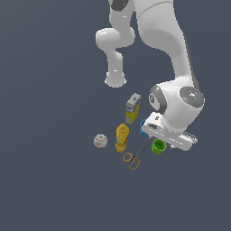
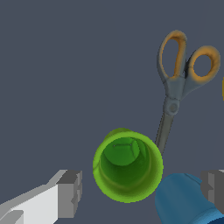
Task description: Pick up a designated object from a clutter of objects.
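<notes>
The designated object, a lime-green cup (image 2: 127, 165), stands upright with its mouth facing the wrist camera. In the exterior view the green cup (image 1: 158, 146) peeks out just below the arm's white hand (image 1: 170, 134). My gripper (image 2: 142, 191) is open above it, one grey fingertip (image 2: 71, 192) on one side of the cup and the other fingertip (image 2: 214, 187) far on the opposite side. A blue cup (image 2: 186, 202) touches or nearly touches the green cup and also lies between the fingers. The blue cup (image 1: 143, 128) is mostly hidden by the hand in the exterior view.
Scissors with tan handles (image 2: 179, 78) lie close beside the green cup, the blade tip reaching its rim; the scissors (image 1: 135, 156) also show in the exterior view. A yellow bottle (image 1: 122, 137), white spool (image 1: 100, 141) and grey-and-yellow box (image 1: 132, 108) sit toward the exterior view's left.
</notes>
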Controlling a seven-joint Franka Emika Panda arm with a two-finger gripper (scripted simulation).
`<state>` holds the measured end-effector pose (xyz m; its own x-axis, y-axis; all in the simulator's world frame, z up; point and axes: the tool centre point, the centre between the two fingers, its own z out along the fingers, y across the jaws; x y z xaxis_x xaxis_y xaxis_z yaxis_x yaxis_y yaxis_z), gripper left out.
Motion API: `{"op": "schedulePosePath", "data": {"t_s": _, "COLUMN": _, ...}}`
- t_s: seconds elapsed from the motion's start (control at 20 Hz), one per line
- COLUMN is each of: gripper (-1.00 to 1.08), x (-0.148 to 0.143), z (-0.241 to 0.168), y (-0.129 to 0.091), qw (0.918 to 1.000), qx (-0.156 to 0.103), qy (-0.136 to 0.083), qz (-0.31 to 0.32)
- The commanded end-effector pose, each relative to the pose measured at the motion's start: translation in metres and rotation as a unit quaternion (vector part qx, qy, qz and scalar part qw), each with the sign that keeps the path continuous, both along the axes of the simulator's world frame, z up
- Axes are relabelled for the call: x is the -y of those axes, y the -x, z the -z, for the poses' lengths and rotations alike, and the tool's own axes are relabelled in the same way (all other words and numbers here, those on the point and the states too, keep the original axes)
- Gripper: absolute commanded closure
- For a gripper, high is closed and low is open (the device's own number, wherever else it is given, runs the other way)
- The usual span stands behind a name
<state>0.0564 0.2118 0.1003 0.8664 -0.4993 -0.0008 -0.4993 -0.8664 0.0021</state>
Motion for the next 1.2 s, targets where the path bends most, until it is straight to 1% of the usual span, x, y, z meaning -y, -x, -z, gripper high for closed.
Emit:
{"op": "schedulePosePath", "data": {"t_s": 0.0, "gripper": -0.92, "x": -0.004, "z": 0.005, "y": 0.000, "qw": 1.0000, "qx": 0.001, "qy": 0.000, "qz": 0.007}}
{"op": "schedulePosePath", "data": {"t_s": 0.4, "gripper": -0.92, "x": -0.006, "z": 0.011, "y": 0.001, "qw": 1.0000, "qx": 0.000, "qy": -0.001, "qz": 0.008}}
{"op": "schedulePosePath", "data": {"t_s": 0.85, "gripper": -0.92, "x": -0.006, "z": 0.051, "y": 0.002, "qw": 1.0000, "qx": 0.001, "qy": -0.001, "qz": 0.010}}
{"op": "schedulePosePath", "data": {"t_s": 1.1, "gripper": -0.92, "x": -0.007, "z": 0.058, "y": 0.001, "qw": 0.9999, "qx": 0.001, "qy": -0.001, "qz": 0.010}}
{"op": "schedulePosePath", "data": {"t_s": 1.15, "gripper": 1.08, "x": -0.007, "z": 0.058, "y": 0.001, "qw": 0.9999, "qx": 0.001, "qy": -0.001, "qz": 0.010}}
